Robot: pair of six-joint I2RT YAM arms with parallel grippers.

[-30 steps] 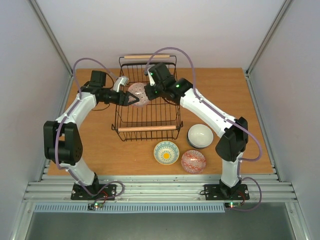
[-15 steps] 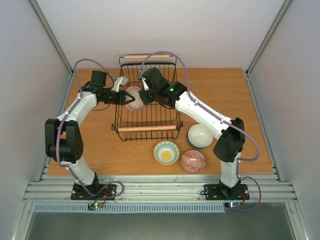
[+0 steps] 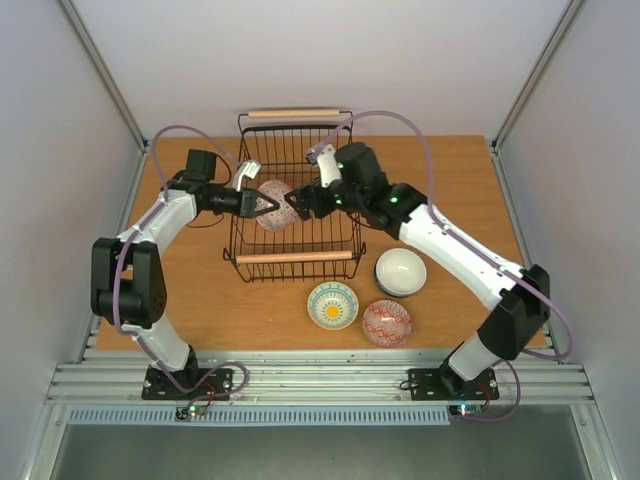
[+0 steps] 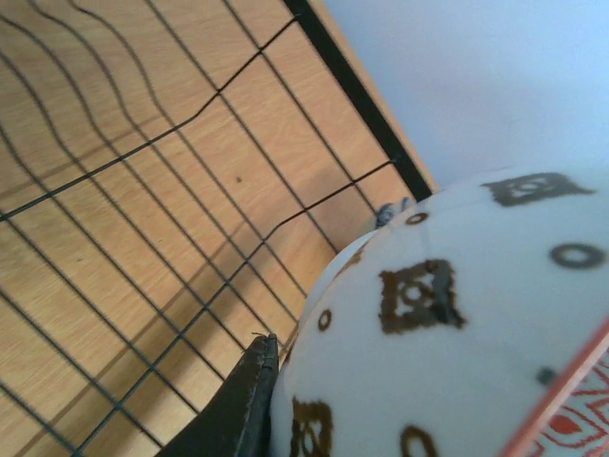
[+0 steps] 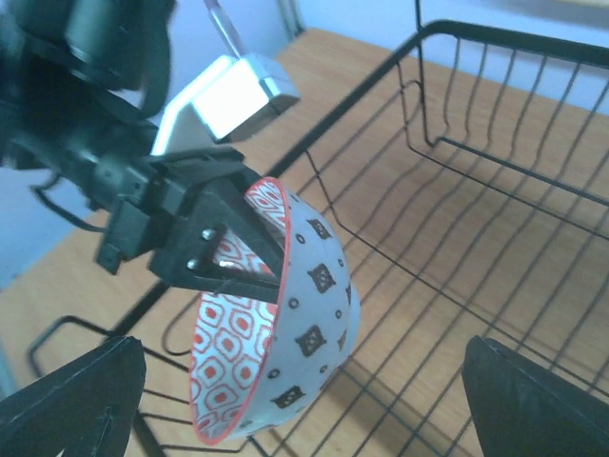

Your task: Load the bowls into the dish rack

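Red-patterned bowl (image 5: pixel 285 328) changes hands: my left gripper (image 5: pixel 249 255) now pinches its rim; my right gripper (image 3: pixel 298 199) has sprung wide, just beside.

The top camera looks down from above and behind the arm bases, framing the whole tabletop (image 3: pixel 460 170), dish rack (image 3: pixel 296 257) at centre. The left wrist camera sits tight against a bowl (image 4: pixel 457 324) above the rack's floor. The right wrist camera, farther back over the rack, faces its left wall, sharing that bowl and the left claw (image 5: pixel 268 243).
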